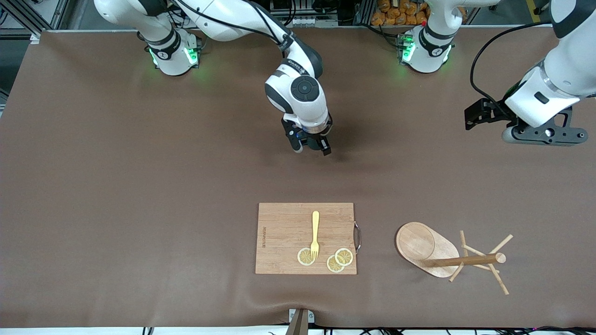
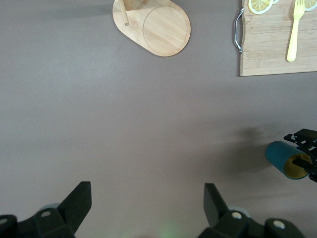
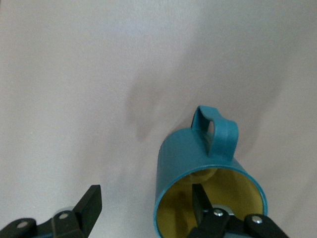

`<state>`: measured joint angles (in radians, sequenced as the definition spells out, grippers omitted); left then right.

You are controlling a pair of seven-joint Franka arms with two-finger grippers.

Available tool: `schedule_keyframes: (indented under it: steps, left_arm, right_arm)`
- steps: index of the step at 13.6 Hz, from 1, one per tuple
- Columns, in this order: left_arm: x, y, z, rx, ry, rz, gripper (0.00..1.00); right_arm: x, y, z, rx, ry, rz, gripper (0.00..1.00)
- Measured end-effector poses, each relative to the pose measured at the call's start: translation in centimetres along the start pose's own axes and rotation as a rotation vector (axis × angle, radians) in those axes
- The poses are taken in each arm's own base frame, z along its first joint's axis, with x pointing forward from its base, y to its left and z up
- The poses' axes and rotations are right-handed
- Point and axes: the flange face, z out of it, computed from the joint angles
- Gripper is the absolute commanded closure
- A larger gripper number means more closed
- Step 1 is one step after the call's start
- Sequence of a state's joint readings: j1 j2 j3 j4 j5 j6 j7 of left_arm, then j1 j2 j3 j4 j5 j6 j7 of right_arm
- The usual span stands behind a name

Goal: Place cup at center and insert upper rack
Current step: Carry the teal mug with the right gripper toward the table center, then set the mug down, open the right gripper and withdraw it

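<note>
High front camera facing robots, wrist cameras looking down, both showing cup (image 3: 208, 178).

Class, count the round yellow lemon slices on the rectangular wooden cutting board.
3. One lemon slice lies under the yellow fork's tines; two overlapping slices lie nearer the board's metal handle.

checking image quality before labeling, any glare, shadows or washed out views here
Front view: even light, soft shadow under the right tool, green glow by both bases. Right wrist view: table washed pale, cup sharp, faint shadow beside it. Left wrist view: dimmer and greyer, with the mug tree cropped at the frame edge.
</note>
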<state>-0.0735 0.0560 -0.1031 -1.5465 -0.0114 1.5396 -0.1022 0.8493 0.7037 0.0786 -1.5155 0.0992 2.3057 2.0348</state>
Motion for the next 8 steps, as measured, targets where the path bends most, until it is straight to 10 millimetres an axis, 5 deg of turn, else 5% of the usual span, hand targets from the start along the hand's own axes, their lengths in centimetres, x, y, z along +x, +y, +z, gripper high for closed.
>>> schedule_keyframes:
  steps: [4,8]
  left_arm:
    - [0.0,0.2,0.1,0.000,-0.002,0.003,0.00]
    - [0.1,0.3,0.2,0.000,0.001,0.005,0.00]
  right_arm:
    - [0.3,-1.3,-2.2,-0.017,0.008,0.012,0.04]
    - [2.1,-2.7,-3.8,-0.049,0.023,0.043,0.01]
